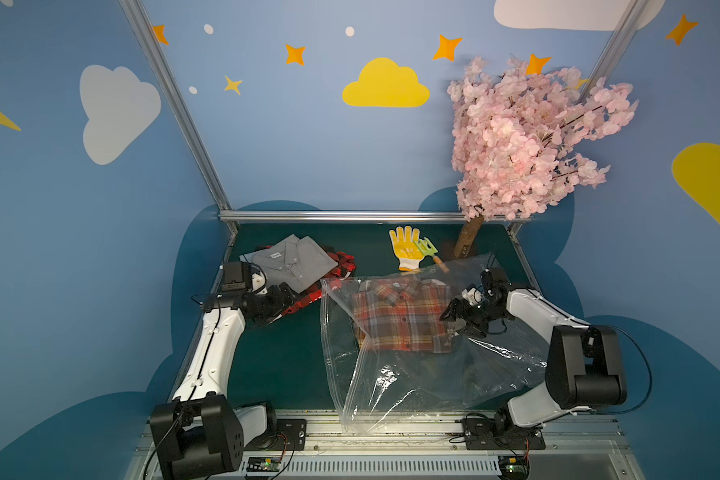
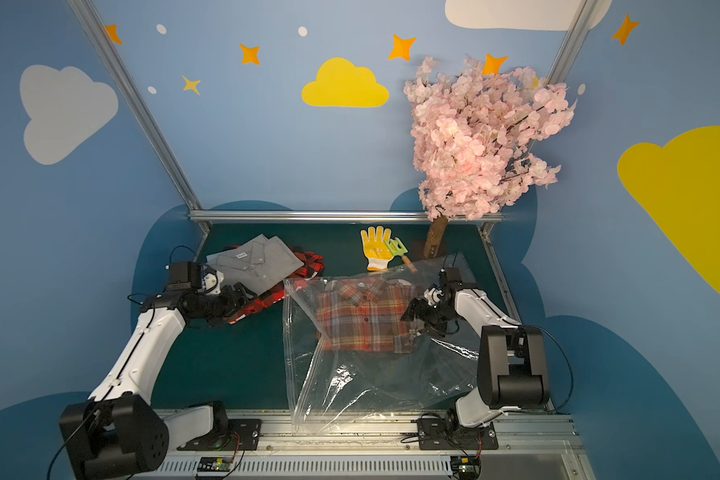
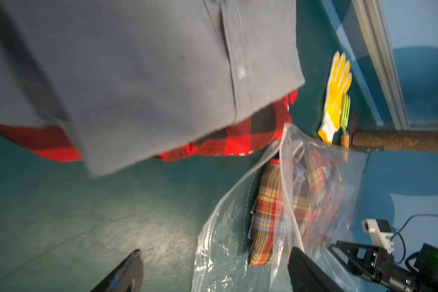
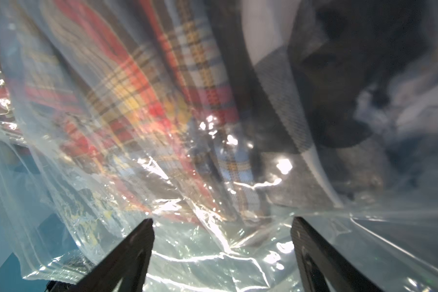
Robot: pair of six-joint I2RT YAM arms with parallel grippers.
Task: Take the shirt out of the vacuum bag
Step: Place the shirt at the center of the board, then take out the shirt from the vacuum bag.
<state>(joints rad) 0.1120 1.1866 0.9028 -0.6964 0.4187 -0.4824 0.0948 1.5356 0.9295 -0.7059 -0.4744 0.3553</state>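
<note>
Top view | vac bag [image 1: 395, 386] long ax. ~near-far | shirt [image 1: 400, 320] collar far

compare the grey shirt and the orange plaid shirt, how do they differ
The grey shirt is plain; the orange plaid shirt is checked. The grey shirt lies uncovered on a red-and-black garment; the orange plaid shirt sits inside the vacuum bag. Both are folded, collared and buttoned.
</note>
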